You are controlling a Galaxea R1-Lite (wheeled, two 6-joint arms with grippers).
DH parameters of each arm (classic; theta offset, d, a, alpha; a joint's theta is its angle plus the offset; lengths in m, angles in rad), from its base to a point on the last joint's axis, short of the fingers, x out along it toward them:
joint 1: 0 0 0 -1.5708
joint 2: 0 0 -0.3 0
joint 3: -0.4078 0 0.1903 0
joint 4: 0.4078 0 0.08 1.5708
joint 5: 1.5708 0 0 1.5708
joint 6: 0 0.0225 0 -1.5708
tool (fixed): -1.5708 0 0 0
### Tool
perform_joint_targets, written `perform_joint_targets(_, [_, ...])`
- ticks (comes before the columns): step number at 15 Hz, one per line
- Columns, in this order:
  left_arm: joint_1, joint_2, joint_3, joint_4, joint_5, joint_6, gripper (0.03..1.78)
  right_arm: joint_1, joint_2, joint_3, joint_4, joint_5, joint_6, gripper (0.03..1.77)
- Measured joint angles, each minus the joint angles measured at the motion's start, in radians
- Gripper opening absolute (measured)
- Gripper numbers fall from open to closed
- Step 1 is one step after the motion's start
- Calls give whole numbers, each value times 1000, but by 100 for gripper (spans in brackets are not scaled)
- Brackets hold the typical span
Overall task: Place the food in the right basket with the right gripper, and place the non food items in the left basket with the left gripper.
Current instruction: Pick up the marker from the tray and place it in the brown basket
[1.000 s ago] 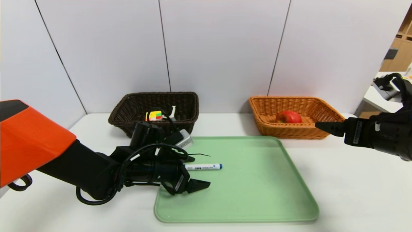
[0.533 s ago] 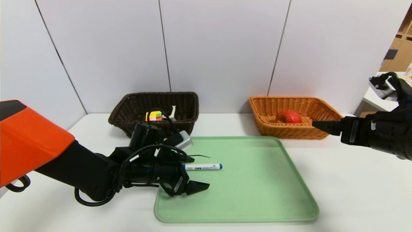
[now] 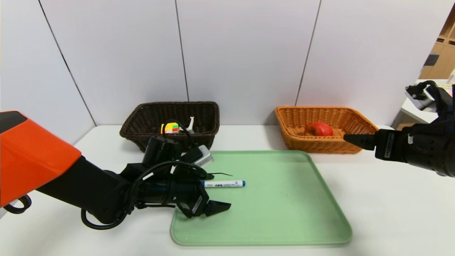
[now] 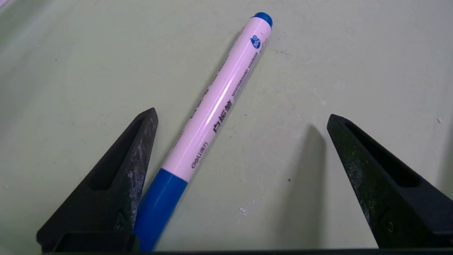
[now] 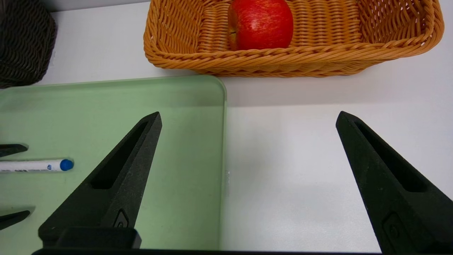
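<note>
A white marker [image 3: 224, 184] with blue ends lies on the green tray [image 3: 284, 217]. My left gripper [image 3: 217, 190] is low over the tray's left part, open, with the marker's near end between its fingers. In the left wrist view the marker [image 4: 216, 106] lies slanted, its blue cap close against one finger [image 4: 134, 156] of the left gripper [image 4: 241, 117]. A red apple [image 3: 319, 129] sits in the orange right basket [image 3: 327, 146]. My right gripper [image 3: 355, 139] hovers open and empty beside that basket, over the tray's right edge [image 5: 225, 141].
The dark brown left basket [image 3: 142, 132] at the back holds a coloured cube [image 3: 170, 127] and a white item [image 3: 191, 123]. White wall panels stand behind both baskets. The orange basket [image 5: 283, 62] with the apple [image 5: 261, 23] lies ahead of the right gripper [image 5: 248, 115].
The right gripper has drifted slightly to the left. The left gripper has barely moved and stays open round the marker's end.
</note>
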Motion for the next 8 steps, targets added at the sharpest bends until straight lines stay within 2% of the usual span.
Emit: perform_joint_targets(8, [-3,-2,11,-27,11,36,169,0,-16,10,0,0,-1,170])
